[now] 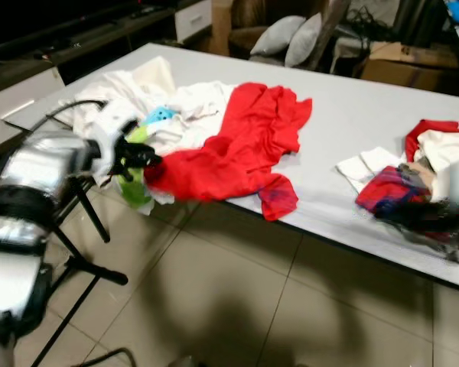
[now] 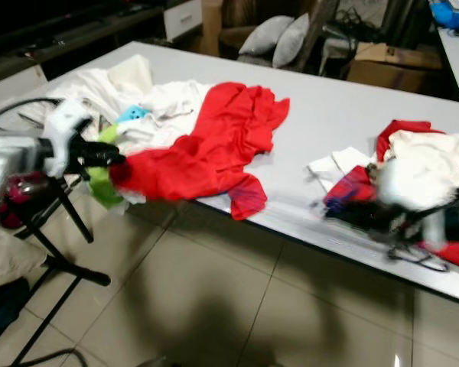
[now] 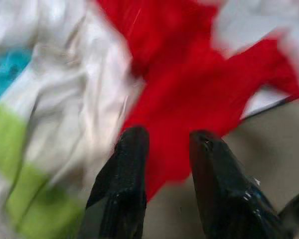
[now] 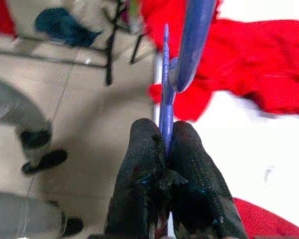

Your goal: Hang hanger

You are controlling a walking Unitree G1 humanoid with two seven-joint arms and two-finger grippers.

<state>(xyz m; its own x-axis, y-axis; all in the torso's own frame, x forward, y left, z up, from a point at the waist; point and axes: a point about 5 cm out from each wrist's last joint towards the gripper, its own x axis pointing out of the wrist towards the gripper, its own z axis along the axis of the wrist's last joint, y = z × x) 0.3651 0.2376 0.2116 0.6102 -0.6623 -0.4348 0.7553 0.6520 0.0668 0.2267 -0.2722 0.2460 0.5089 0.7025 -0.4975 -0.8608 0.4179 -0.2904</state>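
A blue plastic hanger (image 4: 191,40) is pinched between the black fingers of my right gripper (image 4: 164,130), which is shut on it. That gripper (image 2: 371,214) is a blurred shape over the table's front edge at the right. A red garment (image 1: 245,138) lies spread across the grey table (image 1: 352,115) and droops over the front edge. My left gripper (image 1: 148,159) is at the red garment's left end, fingers (image 3: 127,164) apart, with red cloth (image 3: 189,99) just beyond the tips. White clothes (image 1: 138,92) and a green cloth (image 1: 138,189) lie beside it.
A second pile of red, white and plaid clothes (image 1: 432,157) sits at the table's right. Black stand legs (image 1: 84,264) cross the tiled floor under my left arm. Grey pillows (image 1: 291,38) and a cardboard box (image 1: 398,61) stand behind the table.
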